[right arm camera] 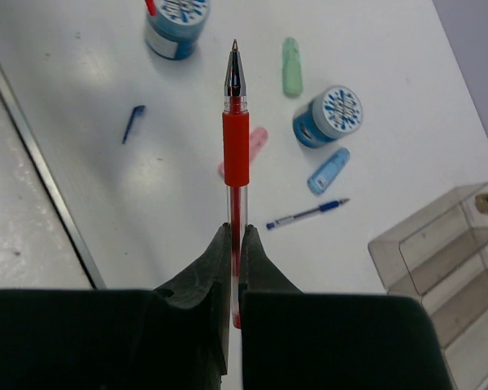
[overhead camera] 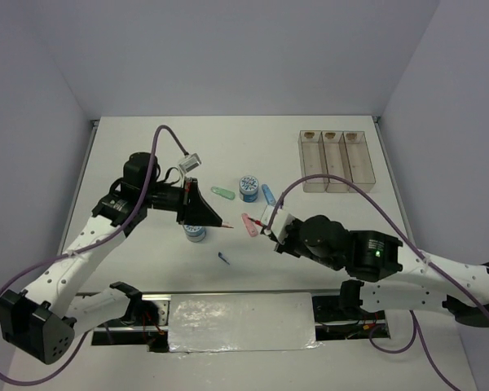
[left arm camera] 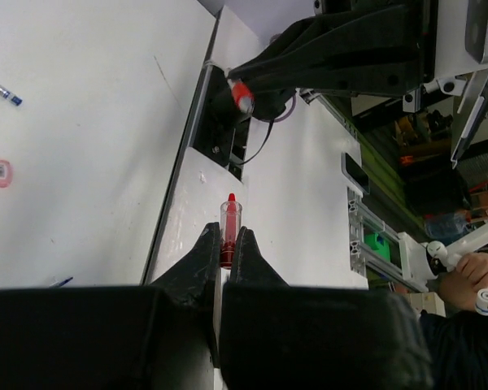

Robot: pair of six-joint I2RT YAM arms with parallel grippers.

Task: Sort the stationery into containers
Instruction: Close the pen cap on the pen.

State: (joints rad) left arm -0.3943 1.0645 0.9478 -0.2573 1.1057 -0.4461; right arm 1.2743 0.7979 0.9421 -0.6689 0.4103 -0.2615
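Note:
My right gripper [right arm camera: 235, 227] is shut on a red pen [right arm camera: 236, 138], held above the table with its tip pointing away; in the top view it [overhead camera: 269, 230] is mid-table. My left gripper [left arm camera: 225, 231] is shut on a short clear piece with a red tip [left arm camera: 230, 213], like a pen cap, and hangs over a blue lidded tub. A second blue lidded tub, a green clip [right arm camera: 291, 67], a pink clip [right arm camera: 256, 142], a blue clip [right arm camera: 328, 169] and a blue pen [right arm camera: 307, 214] lie on the table. The clear three-compartment tray [overhead camera: 336, 160] stands at the far right.
A small dark blue cap [overhead camera: 223, 258] lies near the front edge. The purple cable of the right arm [overhead camera: 326, 181] arcs over the table in front of the tray. Grey walls close in the table on three sides.

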